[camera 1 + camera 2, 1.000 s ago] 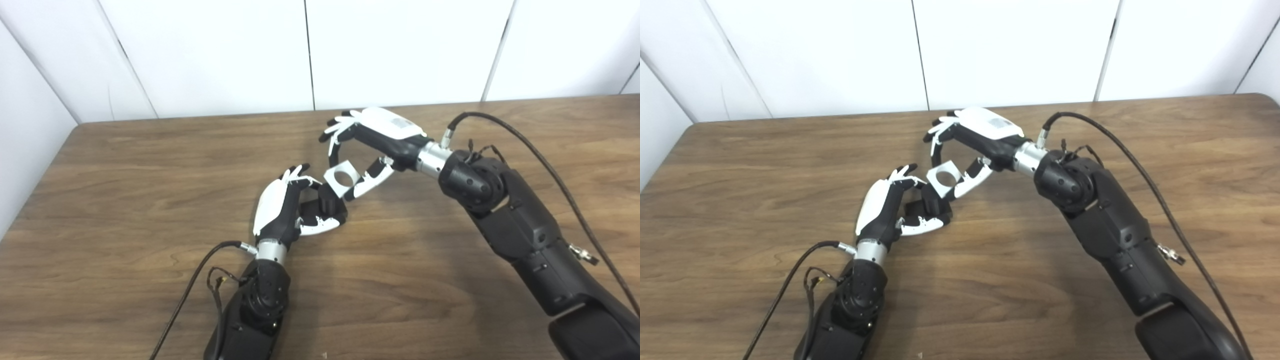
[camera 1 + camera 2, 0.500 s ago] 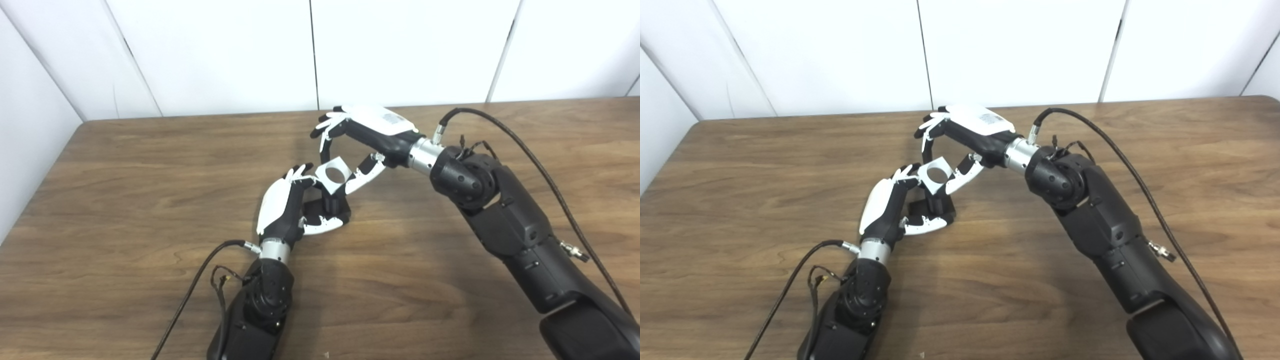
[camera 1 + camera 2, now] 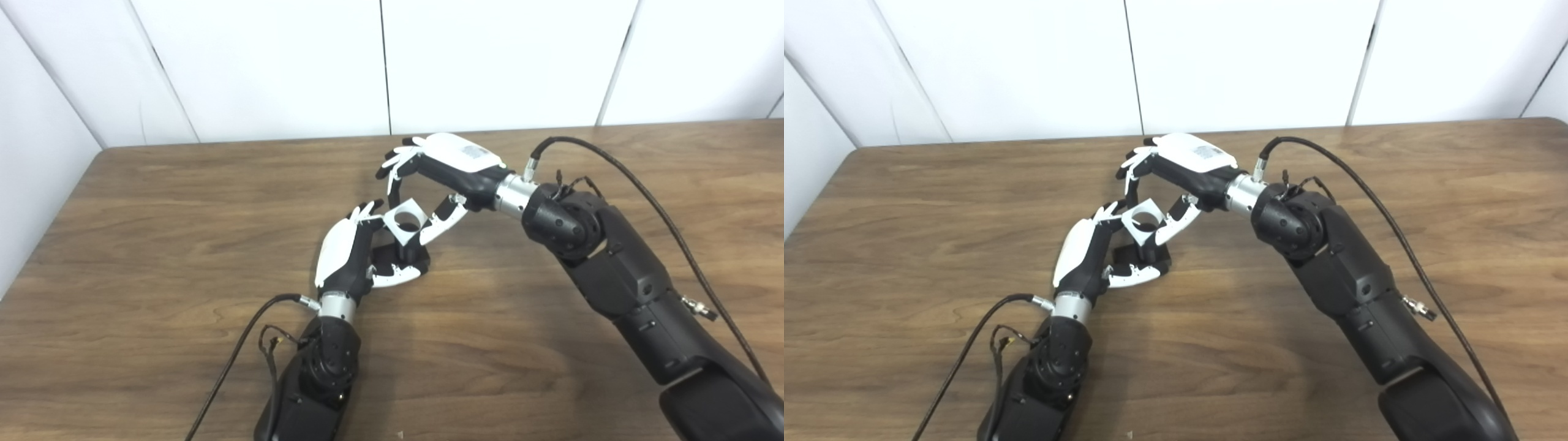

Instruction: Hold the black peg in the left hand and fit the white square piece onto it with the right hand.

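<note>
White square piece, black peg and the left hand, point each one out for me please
white square piece (image 3: 407, 222): left eye view, on its white rim beside the round hole.
black peg (image 3: 408, 251): left eye view, on its dark post under the piece.
left hand (image 3: 343, 254): left eye view, on its white back.

Left hand (image 3: 350, 254) gripped black peg (image 3: 409, 252) upright on wooden table (image 3: 153, 245). Right hand (image 3: 438, 184) pinched white square piece (image 3: 405, 222), round hole up, tilted, directly over peg top, touching or nearly so.

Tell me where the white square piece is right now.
The white square piece sits mid-table, pinched in the right hand, directly over the black peg that the left hand holds.
</note>
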Robot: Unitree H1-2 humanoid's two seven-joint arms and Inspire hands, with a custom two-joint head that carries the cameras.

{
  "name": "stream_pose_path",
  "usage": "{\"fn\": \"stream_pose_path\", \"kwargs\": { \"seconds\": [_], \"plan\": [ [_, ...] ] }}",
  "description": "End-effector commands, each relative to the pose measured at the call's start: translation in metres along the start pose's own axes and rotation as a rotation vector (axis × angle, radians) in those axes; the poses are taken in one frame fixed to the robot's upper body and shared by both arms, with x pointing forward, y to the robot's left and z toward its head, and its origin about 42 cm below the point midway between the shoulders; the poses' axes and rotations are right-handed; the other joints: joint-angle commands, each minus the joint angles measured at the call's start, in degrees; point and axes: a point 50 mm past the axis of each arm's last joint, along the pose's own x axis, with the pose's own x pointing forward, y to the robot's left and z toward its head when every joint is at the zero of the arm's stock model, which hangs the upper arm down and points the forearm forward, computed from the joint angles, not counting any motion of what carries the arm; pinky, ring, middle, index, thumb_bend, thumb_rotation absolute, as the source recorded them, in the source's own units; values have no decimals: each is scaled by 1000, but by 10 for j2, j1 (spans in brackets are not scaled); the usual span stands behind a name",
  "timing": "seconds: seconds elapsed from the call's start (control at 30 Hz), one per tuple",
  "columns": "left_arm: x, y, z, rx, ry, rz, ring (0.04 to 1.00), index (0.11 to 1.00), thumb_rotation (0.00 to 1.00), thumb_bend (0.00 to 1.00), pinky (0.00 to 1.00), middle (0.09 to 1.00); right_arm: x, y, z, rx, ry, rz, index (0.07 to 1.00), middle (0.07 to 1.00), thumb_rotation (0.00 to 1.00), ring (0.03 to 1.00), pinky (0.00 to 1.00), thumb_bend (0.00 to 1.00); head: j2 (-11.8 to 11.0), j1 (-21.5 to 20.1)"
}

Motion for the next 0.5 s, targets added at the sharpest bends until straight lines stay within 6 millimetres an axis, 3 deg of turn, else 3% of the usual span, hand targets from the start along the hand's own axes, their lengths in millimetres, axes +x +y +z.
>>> {"fn": "stream_pose_path", "kwargs": {
  "seconds": [0.0, 0.47],
  "plan": [
    [3, 2, 1, 9, 15, -11, 1000, 490, 89, 517, 1000, 955, 5, -23, 9, -51, -49, -47, 480, 804, 143, 908, 1000, 522, 1, 0],
    [1, 5, 2, 6, 23, -8, 1000, 490, 89, 518, 1000, 956, -2, -16, 4, -48, -35, -20, 479, 797, 141, 902, 1000, 523, 8, 0]
  ]
}}
